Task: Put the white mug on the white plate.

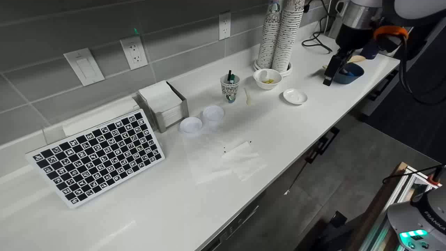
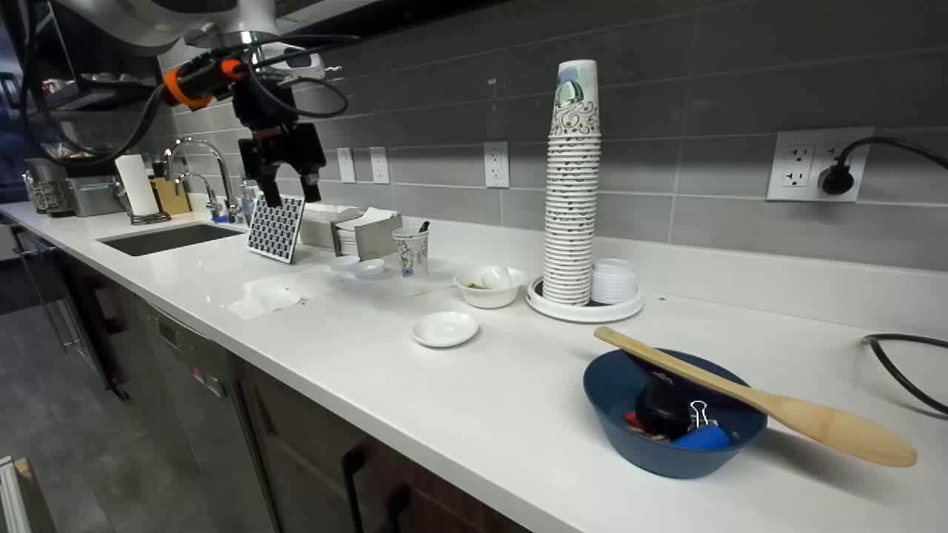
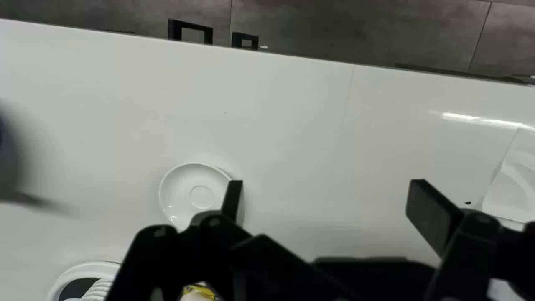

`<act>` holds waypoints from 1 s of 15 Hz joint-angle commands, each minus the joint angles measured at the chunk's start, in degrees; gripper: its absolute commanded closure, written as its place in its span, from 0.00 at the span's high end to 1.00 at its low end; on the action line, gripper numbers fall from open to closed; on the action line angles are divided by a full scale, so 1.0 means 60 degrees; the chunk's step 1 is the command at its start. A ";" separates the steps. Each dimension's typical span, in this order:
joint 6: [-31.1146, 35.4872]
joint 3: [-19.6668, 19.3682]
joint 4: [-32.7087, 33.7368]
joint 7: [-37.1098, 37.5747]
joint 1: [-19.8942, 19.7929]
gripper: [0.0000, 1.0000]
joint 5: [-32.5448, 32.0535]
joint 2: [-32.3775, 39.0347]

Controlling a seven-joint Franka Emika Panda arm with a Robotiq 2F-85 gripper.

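Observation:
The white plate (image 1: 294, 96) lies flat on the counter and bears nothing. It also shows in the other views (image 2: 445, 329) (image 3: 193, 192). I cannot make out the white mug for certain in any view; it is hidden or out of view. My gripper (image 3: 326, 192) is open with nothing between its fingers. It hangs well above the counter. In the wrist view its left finger overlaps the plate's edge from above. It shows in both exterior views (image 1: 329, 75) (image 2: 292, 194); in an exterior view it overlaps the dark blue bowl (image 1: 348, 74).
A white bowl (image 2: 489, 295) with yellow and white things stands near the plate. A paper cup (image 1: 230, 89) holds pens. Tall stacks of cups (image 2: 572, 222), two clear cups (image 1: 191, 124), napkins (image 1: 244, 160) and a chequered board (image 1: 101, 157) also stand or lie here. A wooden spoon (image 2: 807, 418) rests across the blue bowl.

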 commanded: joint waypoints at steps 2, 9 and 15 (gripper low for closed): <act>-0.0028 -0.0056 0.0020 0.0020 0.0066 1.00 -0.0020 0.0004; -0.0096 0.0004 0.0336 0.1379 -0.0157 1.00 0.0283 0.0302; 0.0435 -0.0727 0.2284 0.2773 -0.0805 1.00 0.0723 0.2226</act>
